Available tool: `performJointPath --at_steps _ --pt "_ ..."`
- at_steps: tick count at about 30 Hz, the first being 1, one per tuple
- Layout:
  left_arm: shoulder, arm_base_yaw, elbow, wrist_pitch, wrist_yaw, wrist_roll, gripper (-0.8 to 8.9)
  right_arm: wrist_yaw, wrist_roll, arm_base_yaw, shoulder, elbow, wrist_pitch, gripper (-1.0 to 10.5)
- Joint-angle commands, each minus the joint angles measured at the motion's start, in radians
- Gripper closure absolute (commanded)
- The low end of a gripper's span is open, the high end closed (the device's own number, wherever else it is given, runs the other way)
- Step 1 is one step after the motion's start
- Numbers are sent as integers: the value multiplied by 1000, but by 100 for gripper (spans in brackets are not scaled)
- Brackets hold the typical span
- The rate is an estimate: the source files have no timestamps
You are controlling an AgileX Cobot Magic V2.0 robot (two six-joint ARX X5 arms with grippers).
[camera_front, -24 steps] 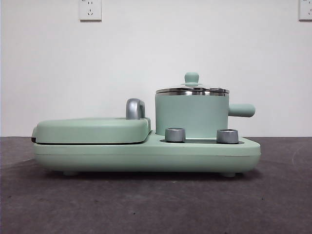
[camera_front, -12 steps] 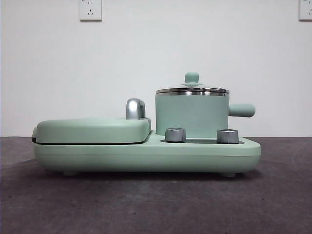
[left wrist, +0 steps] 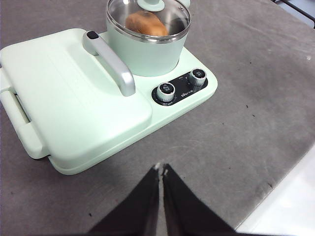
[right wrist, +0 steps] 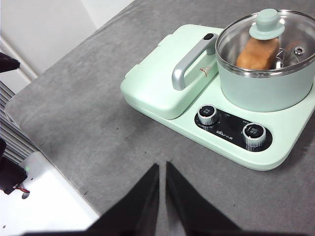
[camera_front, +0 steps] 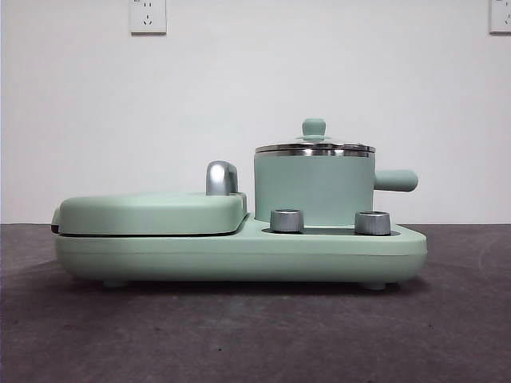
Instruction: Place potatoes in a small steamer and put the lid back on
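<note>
The mint-green small steamer (camera_front: 313,188) stands on the right of the appliance base, its stubby handle pointing right. The glass lid (camera_front: 314,146) with its green knob rests on the steel rim. Through the glass, the orange-brown potato (left wrist: 146,24) lies inside the steamer (left wrist: 147,46), also seen as the potato (right wrist: 257,53) under the lid (right wrist: 268,29) in the right wrist view. My left gripper (left wrist: 161,170) hovers shut over the grey table, well back from the appliance. My right gripper (right wrist: 162,167) is also shut, apart from the appliance. Neither arm shows in the front view.
The flat green griddle cover (camera_front: 152,212) with its chrome handle (camera_front: 221,177) fills the appliance's left half. Two steel dials (camera_front: 287,221) (camera_front: 372,223) sit in front of the steamer. The grey table's edge (right wrist: 54,162) runs near the right gripper.
</note>
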Motion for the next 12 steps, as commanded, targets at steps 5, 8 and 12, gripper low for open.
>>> performJointPath --at_steps 5,8,12 --pt "3 -9 11 9 1 -5 805 -2 -8 6 2 8 10 936" --pt "3 -9 11 10 1 -5 805 -2 -8 6 2 8 10 936" --pt "-18 28 1 24 2 -5 805 -2 -8 6 2 8 10 936"
